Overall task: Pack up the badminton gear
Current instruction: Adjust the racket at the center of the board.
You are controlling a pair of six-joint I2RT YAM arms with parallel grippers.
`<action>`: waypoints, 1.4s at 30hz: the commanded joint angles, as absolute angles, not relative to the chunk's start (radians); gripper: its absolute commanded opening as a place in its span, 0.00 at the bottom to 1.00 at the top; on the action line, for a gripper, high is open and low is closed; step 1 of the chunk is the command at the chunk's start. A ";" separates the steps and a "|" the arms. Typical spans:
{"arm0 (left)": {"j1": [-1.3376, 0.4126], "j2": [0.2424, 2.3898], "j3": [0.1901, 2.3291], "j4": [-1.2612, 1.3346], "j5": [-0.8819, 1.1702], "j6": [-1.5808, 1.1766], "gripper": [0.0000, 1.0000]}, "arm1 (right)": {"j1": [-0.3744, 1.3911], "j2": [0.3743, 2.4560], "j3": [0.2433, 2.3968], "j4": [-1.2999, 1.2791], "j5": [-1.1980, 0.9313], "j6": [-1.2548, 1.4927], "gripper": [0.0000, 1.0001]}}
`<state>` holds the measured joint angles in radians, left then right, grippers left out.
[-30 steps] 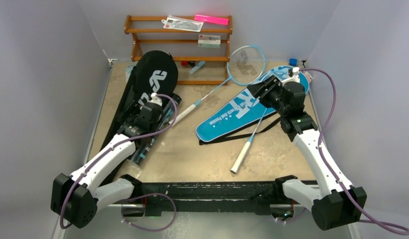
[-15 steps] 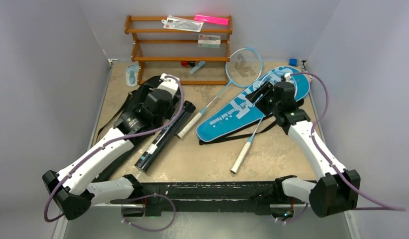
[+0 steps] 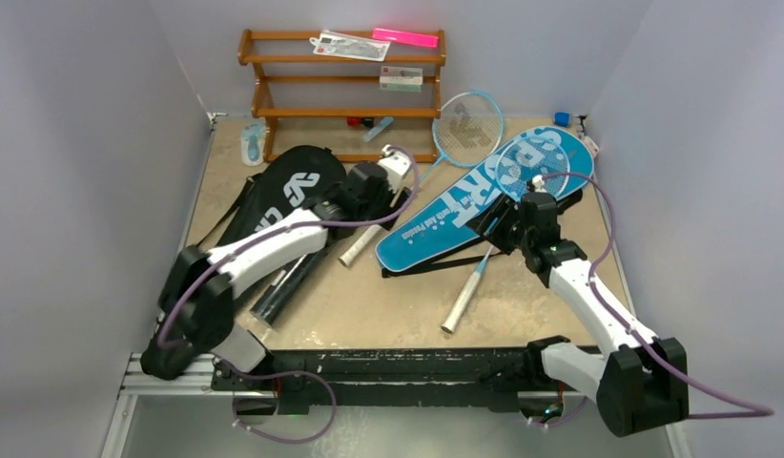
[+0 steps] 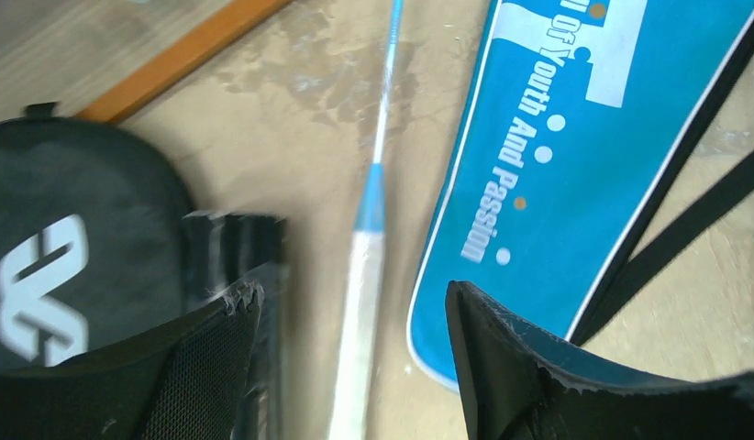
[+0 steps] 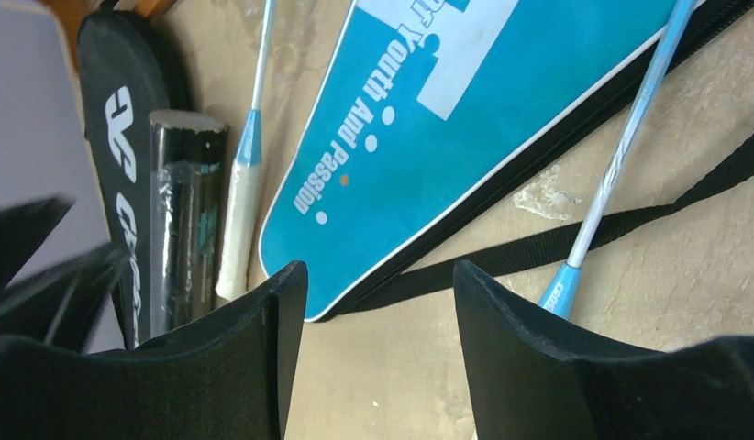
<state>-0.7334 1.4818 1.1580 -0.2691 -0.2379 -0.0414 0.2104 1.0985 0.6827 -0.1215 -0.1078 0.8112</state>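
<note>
Your left claw (image 4: 353,291) is released and holds nothing. It hangs directly over the light-blue racket with the white grip (image 4: 360,302), one finger on each side of that grip, which looks like a line-up for picking it up. The racket lies on the surface between the black "CROSSWAY" racket cover (image 3: 288,186) and the blue "SPORT" racket cover (image 3: 484,196), its head up by the brown wooden three-tier rack (image 3: 345,86).

Your right claw (image 5: 381,268) is also released and empty, low over the lower edge of the blue cover. That cover lies flat, print up, with its black strap trailing on the surface. The second racket with a pale-blue shaft (image 3: 462,307) runs out over its lower edge. Its head lies on top of the cover.

Only the overhead view shows both arms, the rack and the first racket's head. The left wrist view shows the grip centred in the open gap, though its left side is blurred. The right wrist view shows the capped end of the long black tube (image 3: 283,286) lying just beside that grip, a spot your left arm partly hides from above.
</note>
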 commanded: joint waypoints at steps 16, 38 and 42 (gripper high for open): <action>-0.675 2.098 1.633 -0.192 -0.235 0.065 0.62 | 0.215 0.967 0.657 -0.092 -0.206 0.634 0.62; -0.670 2.179 1.732 -0.257 -0.194 0.073 0.00 | 0.215 0.839 0.628 -0.178 0.063 0.627 0.66; -0.670 2.101 1.677 -0.253 -0.205 0.062 0.00 | 0.215 0.880 0.626 -0.229 0.219 0.705 0.65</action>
